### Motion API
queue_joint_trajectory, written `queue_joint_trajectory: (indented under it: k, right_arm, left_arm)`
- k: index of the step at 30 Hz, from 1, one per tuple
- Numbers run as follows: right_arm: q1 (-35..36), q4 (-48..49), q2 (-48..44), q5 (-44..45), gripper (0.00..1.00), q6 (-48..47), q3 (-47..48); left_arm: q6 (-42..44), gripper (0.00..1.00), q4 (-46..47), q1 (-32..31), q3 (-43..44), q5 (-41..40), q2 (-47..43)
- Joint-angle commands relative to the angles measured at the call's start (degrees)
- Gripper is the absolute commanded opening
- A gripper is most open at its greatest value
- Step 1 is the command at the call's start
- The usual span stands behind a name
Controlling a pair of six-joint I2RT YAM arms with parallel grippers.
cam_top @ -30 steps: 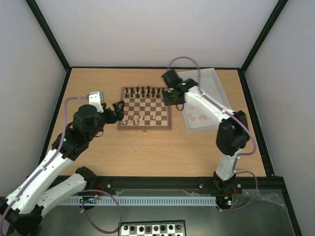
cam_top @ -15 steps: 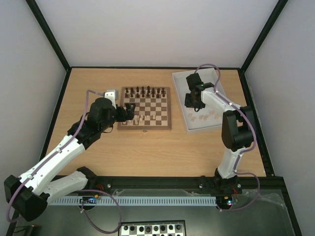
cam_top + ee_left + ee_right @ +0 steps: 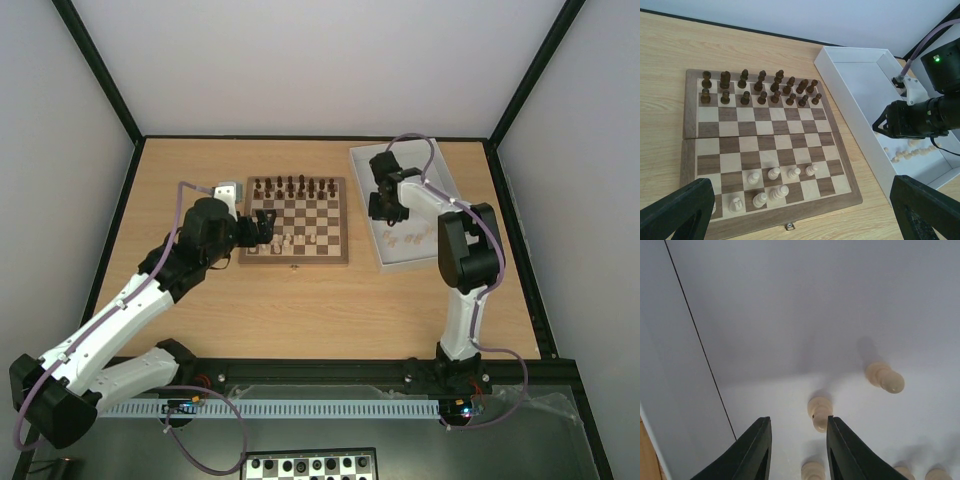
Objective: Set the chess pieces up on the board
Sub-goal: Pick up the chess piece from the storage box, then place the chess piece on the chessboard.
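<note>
In tray (image 3: 790, 315) | right gripper (image 3: 798, 419) apart, chess pieces (image 3: 812, 471) cropped (bottom edge) | left gripper (image 3: 801, 182) wide

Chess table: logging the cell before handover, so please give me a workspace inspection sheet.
Surface: wooden table.
Job's things: board; several cream pieces on its near rows, more in tray.
Clutter: dark pieces ranked on far rows; white tray right of board.
Grippers: left gripper open at board's left edge; right gripper partly open, low in tray over cream pieces.
Cables: purple cables along both arms.
Surroundings: white walls, black frame.
</note>
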Motion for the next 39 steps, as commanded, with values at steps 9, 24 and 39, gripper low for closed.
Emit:
queue_joint_trajectory:
  k: [9, 24, 39]
  right_arm:
    - [-1.3, -0.4, 2.2, 1.4, 0.29, -0.1, 0.4]
    - [-1.6, -0.1, 3.7, 0.1, 0.08, -0.2, 0.8]
    - [7.5, -6.6, -10.7, -0.6, 0.04, -0.9, 3.2]
  left_arm:
    - [1.0, 1.00, 0.6, 0.5, 1.8, -0.6, -0.2]
    - [1.1, 1.00, 0.6, 0.5, 1.7, -0.5, -0.1]
    - [0.1, 1.00, 0.2, 0.6, 1.7, -1.6, -1.9]
